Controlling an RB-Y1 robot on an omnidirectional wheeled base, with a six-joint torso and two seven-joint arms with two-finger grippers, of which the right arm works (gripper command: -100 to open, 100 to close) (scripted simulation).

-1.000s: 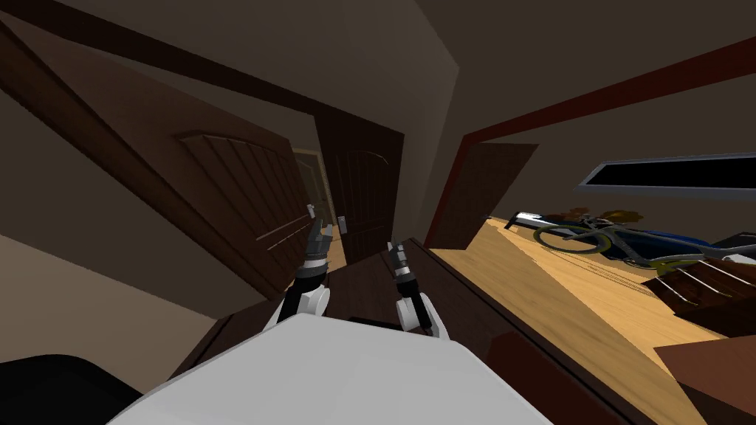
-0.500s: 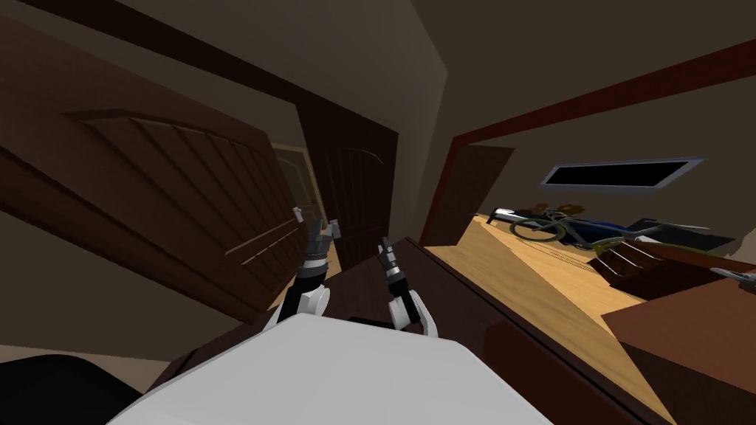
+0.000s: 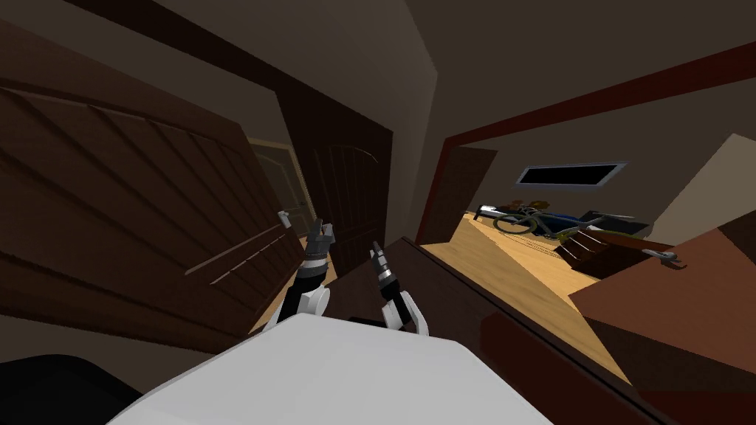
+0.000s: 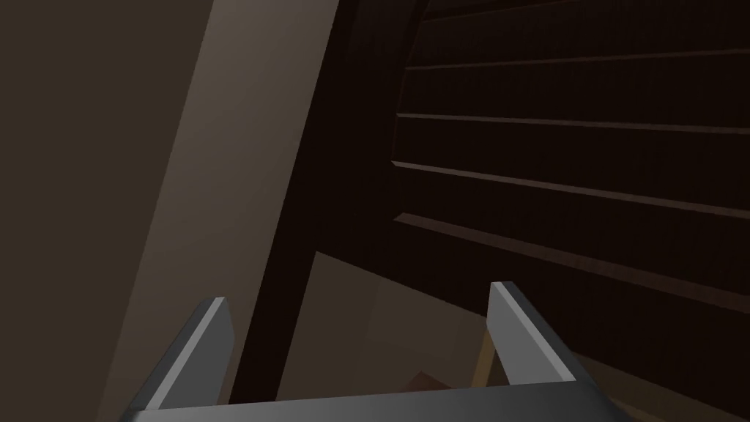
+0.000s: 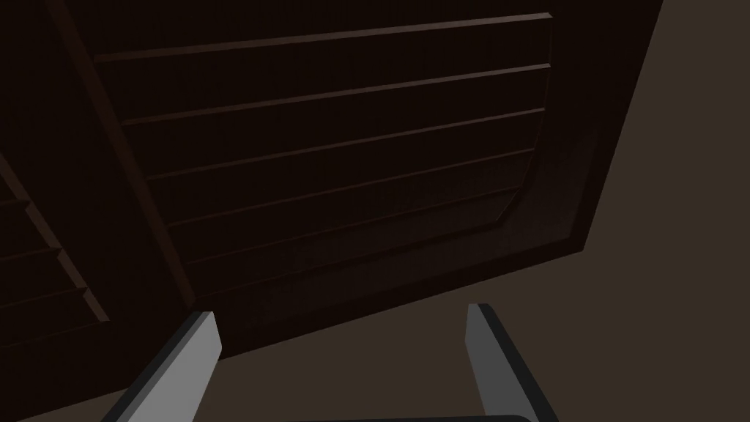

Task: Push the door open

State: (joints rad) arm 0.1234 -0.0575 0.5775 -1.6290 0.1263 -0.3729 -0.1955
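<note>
While the left gripper and right gripper both stood wide and empty, the dark panelled door hung partly ajar just beside the left one. Judged half done: more pushing left.

Big dark brown panelled door, near left, cut off by pic edge; far right, grey bicycle too small for detail.
</note>
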